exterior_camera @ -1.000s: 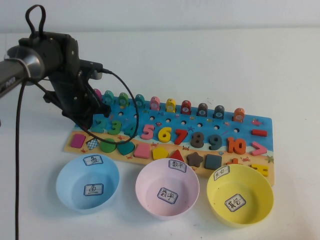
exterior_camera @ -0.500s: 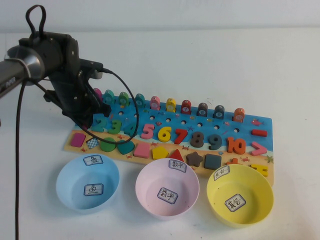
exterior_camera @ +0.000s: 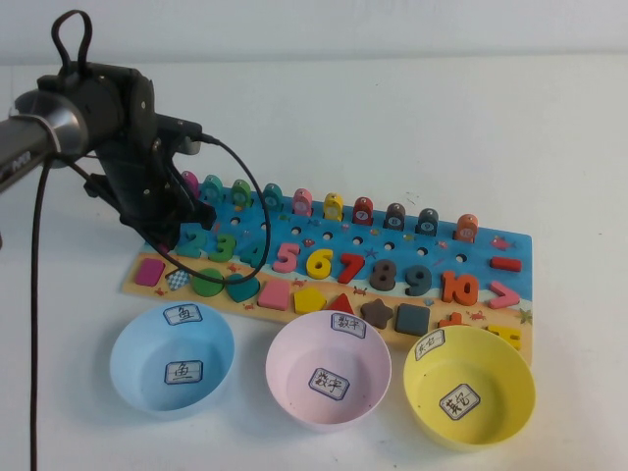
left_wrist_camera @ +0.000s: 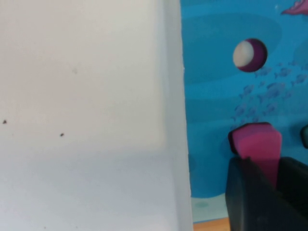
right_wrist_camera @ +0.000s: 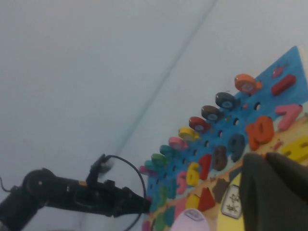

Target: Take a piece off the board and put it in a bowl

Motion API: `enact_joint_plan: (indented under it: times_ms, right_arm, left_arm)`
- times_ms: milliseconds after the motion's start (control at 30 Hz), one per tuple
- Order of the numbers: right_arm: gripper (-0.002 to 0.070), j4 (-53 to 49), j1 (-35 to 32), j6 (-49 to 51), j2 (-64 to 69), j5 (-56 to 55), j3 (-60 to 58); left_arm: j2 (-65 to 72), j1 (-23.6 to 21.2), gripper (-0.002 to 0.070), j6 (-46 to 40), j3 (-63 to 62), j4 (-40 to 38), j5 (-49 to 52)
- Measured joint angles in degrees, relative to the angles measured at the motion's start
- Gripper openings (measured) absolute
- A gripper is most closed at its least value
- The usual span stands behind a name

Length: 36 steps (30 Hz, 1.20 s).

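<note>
Since the earlier frame the board (exterior_camera: pixel 334 265) has skewed slightly; left gripper (left_wrist_camera: pixel 267 168) clamps the piece (left_wrist_camera: pixel 257 144) at the board's left end, transfer to the bowl (exterior_camera: pixel 329 370) pending; right gripper (right_wrist_camera: pixel 274 192), fingers shut on nothing, is moving.

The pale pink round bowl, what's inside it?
Inside the pale pink round plastic bowl only a white label shows. The left gripper grips the magenta-pink wooden digit "1" at the blue puzzle board; right gripper is moving, empty.
</note>
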<state>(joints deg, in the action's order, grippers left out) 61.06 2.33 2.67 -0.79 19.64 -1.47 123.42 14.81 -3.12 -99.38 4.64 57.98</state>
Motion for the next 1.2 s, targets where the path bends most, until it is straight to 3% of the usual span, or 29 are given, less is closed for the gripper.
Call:
enact_joint_plan:
  times_ms: [233, 500, 833, 1033, 1200]
  right_arm:
    - [-0.0017, 5.28, 0.00, -0.22, 0.00, -2.80, 0.00]
    - [-0.0017, 0.36, 0.00, -7.65, 4.13, 0.14, 2.81]
    - [-0.0017, -34.49, 0.00, -12.13, 42.18, 26.77, 39.38]
    - [-0.0017, -43.47, 0.90, -17.01, 64.36, 40.53, 61.19]
    - [-0.0017, -51.86, 6.60, -17.23, 81.68, 47.46, 74.18]
  left_arm:
    - [0.00, 0.00, 0.0065, 0.00, 0.00, 0.00, 0.00]
    - [0.00, 0.00, 0.0065, -0.13, 0.00, 0.00, 0.00]
    - [0.00, 0.00, 0.0065, -0.40, 0.00, 0.00, 0.00]
    - [0.00, 0.00, 0.0065, -0.40, 0.00, 0.00, 0.00]
    - [0.00, 0.00, 0.0065, -0.40, 0.00, 0.04, 0.00]
